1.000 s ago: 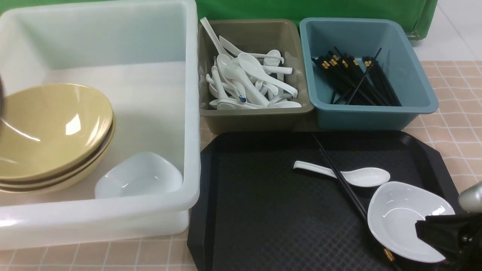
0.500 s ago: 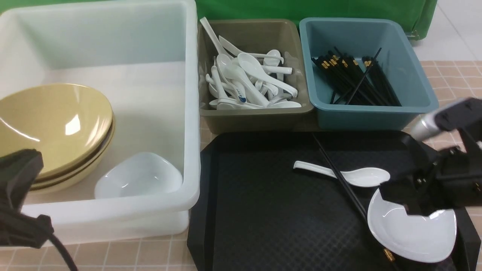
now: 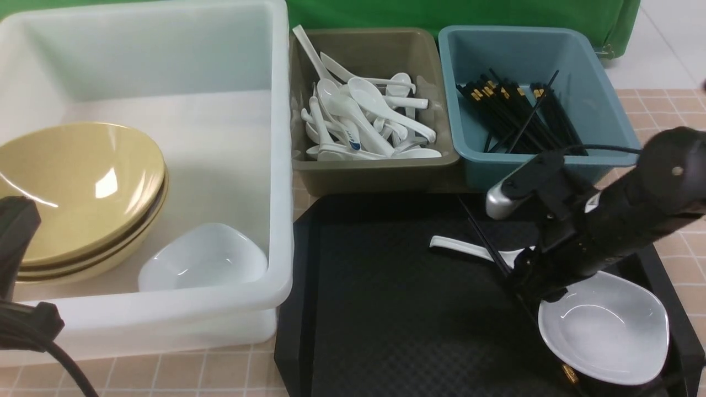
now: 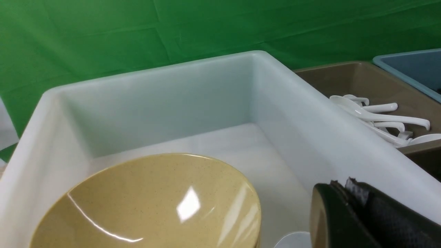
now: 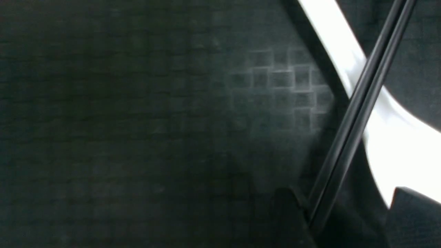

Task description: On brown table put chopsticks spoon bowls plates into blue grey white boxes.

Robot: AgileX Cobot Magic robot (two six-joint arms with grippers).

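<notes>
Tray [image 3: 386,309]; right gripper [image 3: 529,281] newly over chopsticks [image 3: 488,248]

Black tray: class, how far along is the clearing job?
Done: stacked tan bowls in the white plastic box, white spoons in the grey box, black chopsticks in the blue box. In hand: the right gripper straddles the tray's black chopstick pair. Left: that pair, the white soup spoon, the white dish.

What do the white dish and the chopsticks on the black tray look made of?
White dish: likely glossy melamine or glazed ceramic, given sharp highlights and smooth moulded rim. Chopsticks: black lacquered wood or plastic, with a semi-gloss sheen along the shafts; cannot tell which.
</notes>
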